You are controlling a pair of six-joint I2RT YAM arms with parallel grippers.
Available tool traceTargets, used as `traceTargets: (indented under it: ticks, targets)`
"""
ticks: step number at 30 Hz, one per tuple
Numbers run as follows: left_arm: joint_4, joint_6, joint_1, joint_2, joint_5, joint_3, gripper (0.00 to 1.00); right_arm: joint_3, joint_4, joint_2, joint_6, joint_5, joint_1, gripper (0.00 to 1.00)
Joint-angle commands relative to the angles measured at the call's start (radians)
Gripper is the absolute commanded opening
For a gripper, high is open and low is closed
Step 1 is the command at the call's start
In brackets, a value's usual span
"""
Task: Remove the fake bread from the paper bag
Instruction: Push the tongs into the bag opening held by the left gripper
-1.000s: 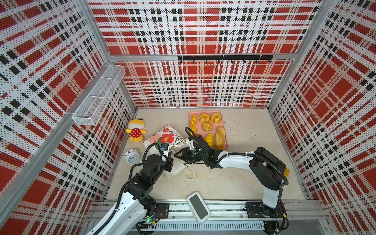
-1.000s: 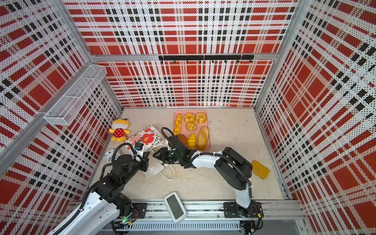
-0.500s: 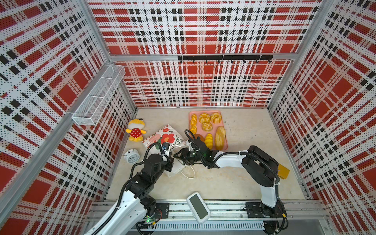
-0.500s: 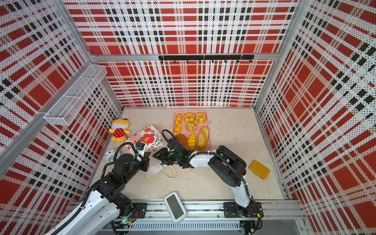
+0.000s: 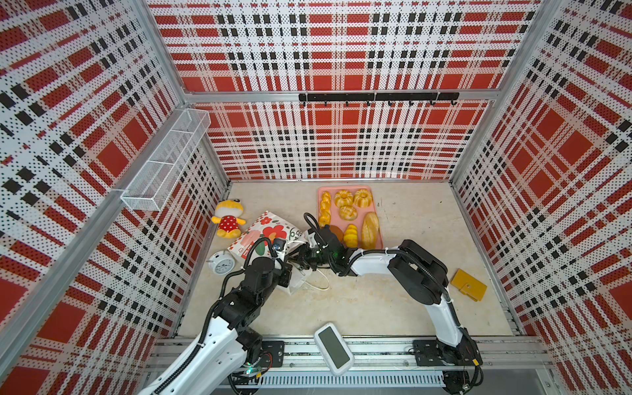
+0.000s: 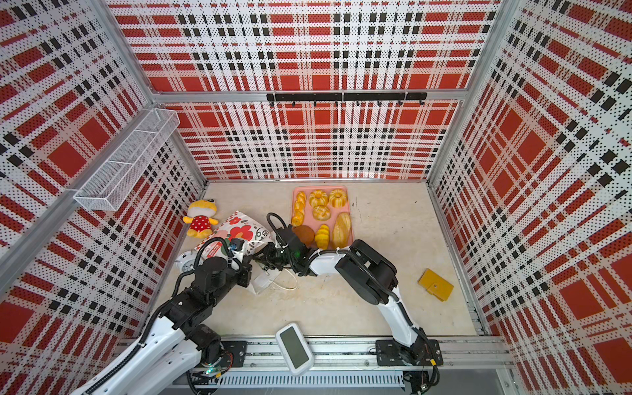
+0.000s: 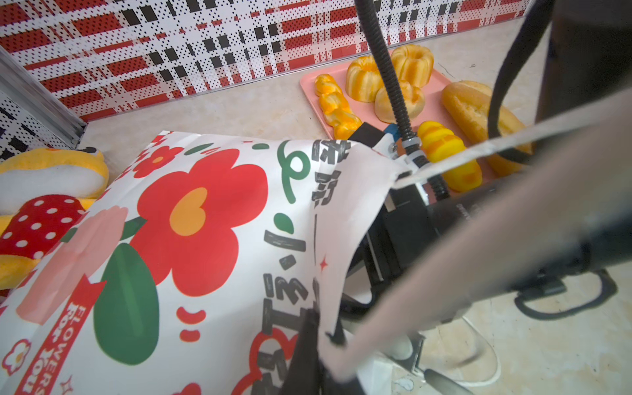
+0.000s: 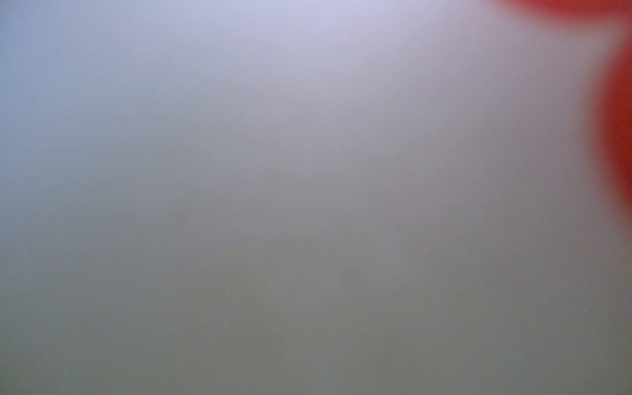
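paper bag (image 5: pixel 270 232): thin floral paper, lies flat, long axis 10–4 o'clock, mouth at 4 | left gripper (image 7: pixel 321 337): pinching the mouth edge | right gripper (image 5: pixel 298 259): nearer, inside the mouth, jaws slightly open, catch hidden, interior toward 10 | fake bread (image 5: pixel 348 212): glossy, on pink tray (image 5: pixel 357 222), 2 o'clock of mouth

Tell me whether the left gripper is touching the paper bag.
Touching. In the left wrist view the left gripper is shut on the rim of the paper bag, pinching the paper.
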Motion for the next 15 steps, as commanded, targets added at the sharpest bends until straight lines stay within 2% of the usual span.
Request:
traceTargets:
  ticks: [1,10,15]
  targets:
    - [0.042,-0.054,-0.010,0.015,-0.012,0.026,0.00,-0.073,0.011,-0.143,-0.083,-0.006,0.003,0.02]
    - [0.115,-0.082,-0.020,0.044,-0.081,0.010,0.00,-0.304,-0.118,-0.425,-0.159,0.079,0.011,0.00]
    - [0.148,-0.096,-0.020,0.035,-0.092,-0.002,0.00,-0.364,-0.128,-0.475,-0.165,0.098,0.019,0.00]
